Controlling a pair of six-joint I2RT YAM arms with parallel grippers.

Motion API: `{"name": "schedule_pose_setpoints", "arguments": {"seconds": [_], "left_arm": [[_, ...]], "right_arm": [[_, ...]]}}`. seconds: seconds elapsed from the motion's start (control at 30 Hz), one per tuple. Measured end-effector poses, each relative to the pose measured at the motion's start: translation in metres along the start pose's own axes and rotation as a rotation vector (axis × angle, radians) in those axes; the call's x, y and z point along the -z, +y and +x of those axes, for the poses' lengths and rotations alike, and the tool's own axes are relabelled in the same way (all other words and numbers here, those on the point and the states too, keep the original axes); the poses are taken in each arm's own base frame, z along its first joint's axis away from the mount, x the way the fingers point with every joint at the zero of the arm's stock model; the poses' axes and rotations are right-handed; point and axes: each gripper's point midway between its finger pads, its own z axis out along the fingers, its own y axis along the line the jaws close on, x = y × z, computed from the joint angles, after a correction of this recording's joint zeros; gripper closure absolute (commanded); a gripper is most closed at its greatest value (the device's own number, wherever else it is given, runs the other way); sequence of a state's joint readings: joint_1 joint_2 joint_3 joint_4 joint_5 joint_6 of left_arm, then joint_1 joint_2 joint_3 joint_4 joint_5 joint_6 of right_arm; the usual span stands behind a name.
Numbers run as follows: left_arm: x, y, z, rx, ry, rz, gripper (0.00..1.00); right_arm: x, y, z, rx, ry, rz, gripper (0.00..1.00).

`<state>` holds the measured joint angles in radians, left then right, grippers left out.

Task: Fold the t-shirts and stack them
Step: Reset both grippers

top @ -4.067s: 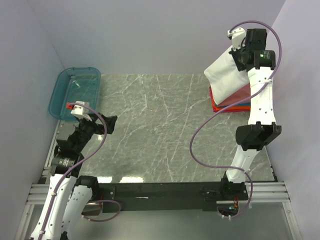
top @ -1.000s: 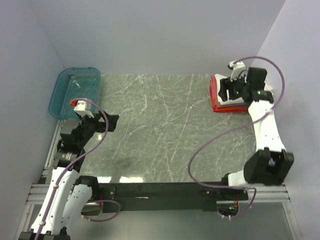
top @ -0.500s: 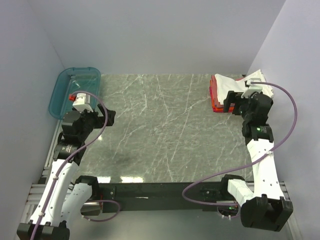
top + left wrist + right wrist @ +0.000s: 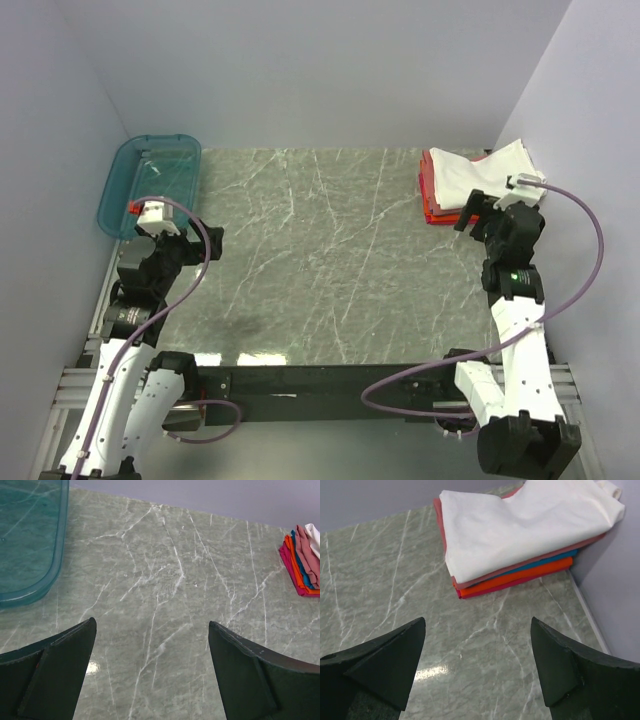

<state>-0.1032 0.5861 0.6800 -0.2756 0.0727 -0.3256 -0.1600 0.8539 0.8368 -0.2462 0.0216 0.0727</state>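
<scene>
- The white shirt (image 4: 520,525) lay on top of the coloured shirts (image 4: 520,576) in the far right corner of the table (image 4: 320,250), close against the side wall (image 4: 615,610).
- The right gripper (image 4: 477,630) hung just in front of the pile with its fingers wide apart and nothing between them. The left gripper (image 4: 151,625) was equally spread and empty, well away near the bin (image 4: 30,575).
- The white shirt sat askew. Its near-left edge drooped over the pile's side, and a lump of cloth bunched at the far corner by the wall. I judged that this uneven load could let it slump or slide off.
- Any forward or downward move by the right gripper risked a finger catching the drooping edge and dragging the fold open.
- A sideways nudge could shear the lower shirts, whose edges were stepped rather than flush.
- With the wall so near, an attempt to straighten the pile could jam the arm or crumple the cloth further.
</scene>
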Motion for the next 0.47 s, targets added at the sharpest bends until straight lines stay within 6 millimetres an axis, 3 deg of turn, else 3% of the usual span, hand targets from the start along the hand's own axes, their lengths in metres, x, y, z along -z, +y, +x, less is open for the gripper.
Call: {"name": "schedule_pose_setpoints", "arguments": {"seconds": [0.47], "left_arm": [[0.000, 0.001, 0.002, -0.010, 0.005, -0.004, 0.01]], "right_arm": [[-0.003, -0.013, 0.024, -0.034, 0.029, 0.070, 0.08]]}}
